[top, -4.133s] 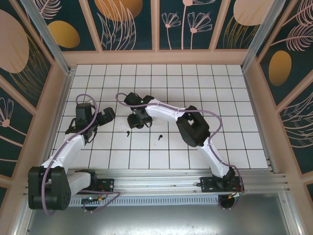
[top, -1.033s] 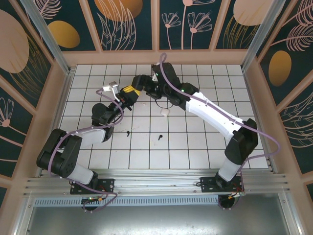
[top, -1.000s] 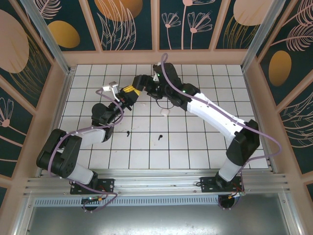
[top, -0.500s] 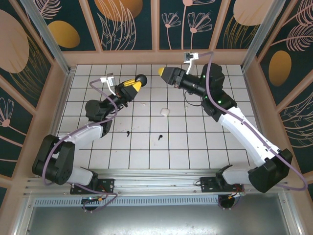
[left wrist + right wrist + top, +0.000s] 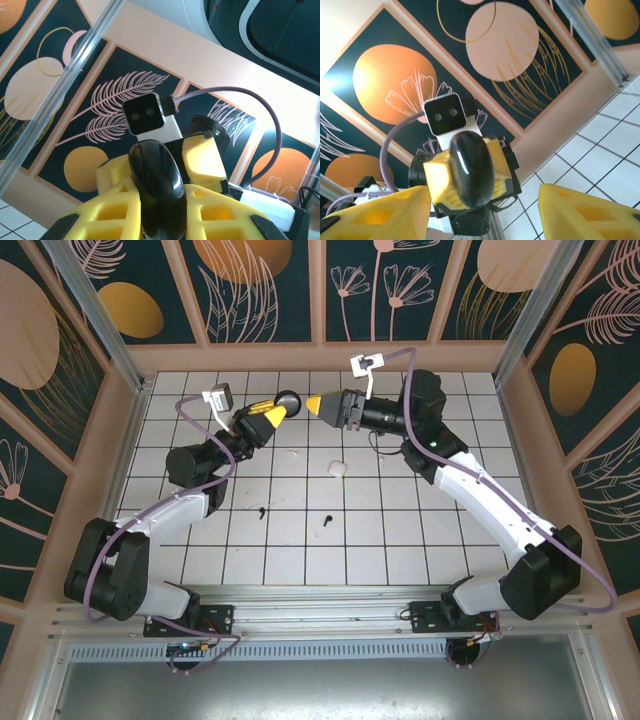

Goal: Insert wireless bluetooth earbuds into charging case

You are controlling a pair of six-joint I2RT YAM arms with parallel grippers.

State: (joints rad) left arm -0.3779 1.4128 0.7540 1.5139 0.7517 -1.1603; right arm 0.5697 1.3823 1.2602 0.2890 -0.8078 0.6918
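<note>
Case held aloft, right gripper closing in

The left gripper [image 5: 276, 413], raised and pointing right, stays clamped on the black charging case [image 5: 290, 401]. One earbud [image 5: 261, 511] and the other earbud [image 5: 327, 519] lie on the tiles below. The right gripper [image 5: 314, 403] has risen since the earlier frame, jaws spread, just beside the case.

Glossy black case [image 5: 157, 185], yellow left pincer [image 5: 272, 415], white grid-lined table [image 5: 400, 540]
</note>
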